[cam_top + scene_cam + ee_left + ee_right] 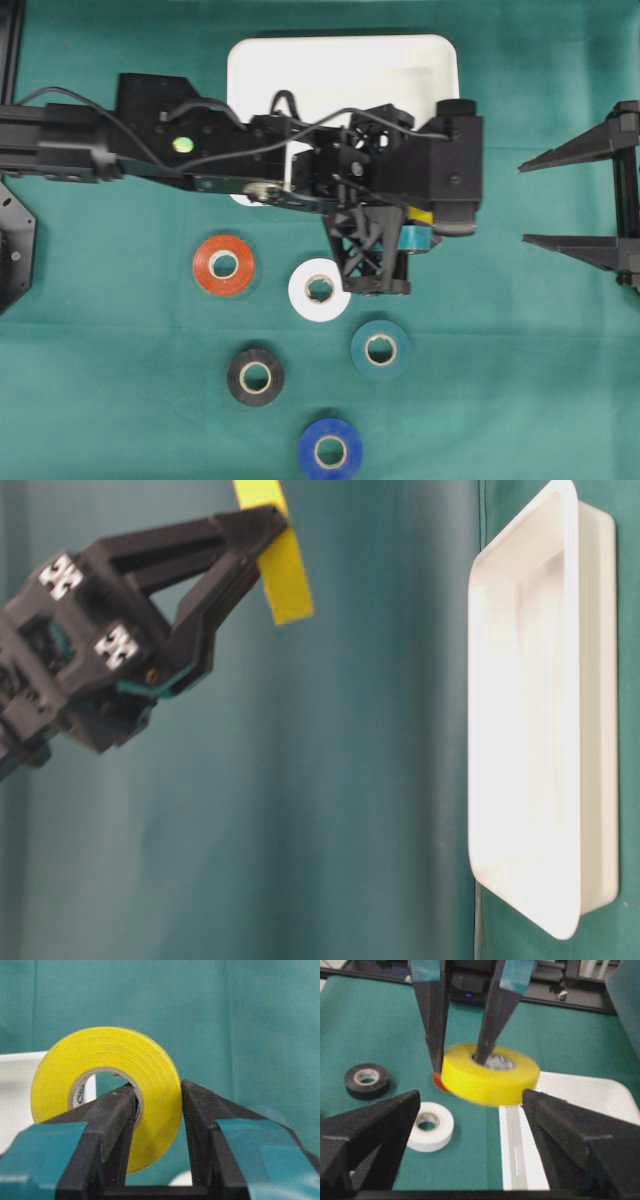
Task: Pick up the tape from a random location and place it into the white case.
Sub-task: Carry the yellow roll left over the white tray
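Above the green cloth (560,400), just off the near right corner of the case (340,70), my left gripper (157,1105) is clamped on the yellow tape (107,1095). One finger (112,1125) sits inside the roll's core, the other outside against the rim, so the wall of the roll is pinched between them. Roll is off the cloth, clear of the surface in the right wrist view, held roughly level there. In the table-level view it hangs from the fingertips, apart from the case, not yet over the interior as far as I can tell

Case: white, shallow, raised rim, lying at the far side of the cloth; my left arm (120,140) crosses its near edge in the overhead view. Nothing visible inside the part I can see

My right gripper (585,200) is at the right edge, fingers spread wide, holding nothing, pointed toward the yellow tape

Loose rolls flat on the cloth, near side of my left arm:
- orange tape (223,265), leftmost
- white tape (319,290), just right of it, partly under the gripper frame in the overhead view
- teal tape (380,349), right of the white one
- black tape (255,377), nearer, between orange and white
- blue tape (330,450), nearest, at the cloth's near edge

All five sit apart from one another
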You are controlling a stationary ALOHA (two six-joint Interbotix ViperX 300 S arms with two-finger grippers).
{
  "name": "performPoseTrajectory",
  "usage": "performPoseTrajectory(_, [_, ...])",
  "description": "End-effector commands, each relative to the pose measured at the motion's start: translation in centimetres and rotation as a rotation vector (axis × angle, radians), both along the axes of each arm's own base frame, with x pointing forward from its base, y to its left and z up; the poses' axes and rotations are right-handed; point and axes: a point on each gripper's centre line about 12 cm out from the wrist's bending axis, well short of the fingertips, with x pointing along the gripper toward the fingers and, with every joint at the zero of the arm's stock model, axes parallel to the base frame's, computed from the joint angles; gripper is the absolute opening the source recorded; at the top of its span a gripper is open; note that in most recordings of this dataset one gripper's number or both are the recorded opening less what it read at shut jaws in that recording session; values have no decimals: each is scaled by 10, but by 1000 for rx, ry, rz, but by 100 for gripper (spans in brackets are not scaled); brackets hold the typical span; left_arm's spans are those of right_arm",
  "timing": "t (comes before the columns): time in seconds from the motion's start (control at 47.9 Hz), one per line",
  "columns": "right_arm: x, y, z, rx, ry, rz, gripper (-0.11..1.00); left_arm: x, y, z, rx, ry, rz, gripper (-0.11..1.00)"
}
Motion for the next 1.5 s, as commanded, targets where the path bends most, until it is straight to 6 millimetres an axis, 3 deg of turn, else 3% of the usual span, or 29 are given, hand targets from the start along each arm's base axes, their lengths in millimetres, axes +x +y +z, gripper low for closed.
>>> performPoseTrajectory(0.0, [2,0,12,0,-28,0,91,-14,-5,29,-1,-64,-10,25])
performPoseTrajectory(0.522, [2,0,12,-2,-28,0,91,-82,-10,23,-51,-42,18,25])
performPoseTrajectory(0.961, [3,0,11,-2,-25,-1,91,-84,-6,22,-52,-58,29,25])
performPoseTrajectory(1.17, [3,0,11,0,-21,-1,91,-83,18,22,-50,-62,87,25])
performPoseTrajectory(1.483, [2,0,11,0,-20,0,91,-86,78,23,-40,-70,230,25])
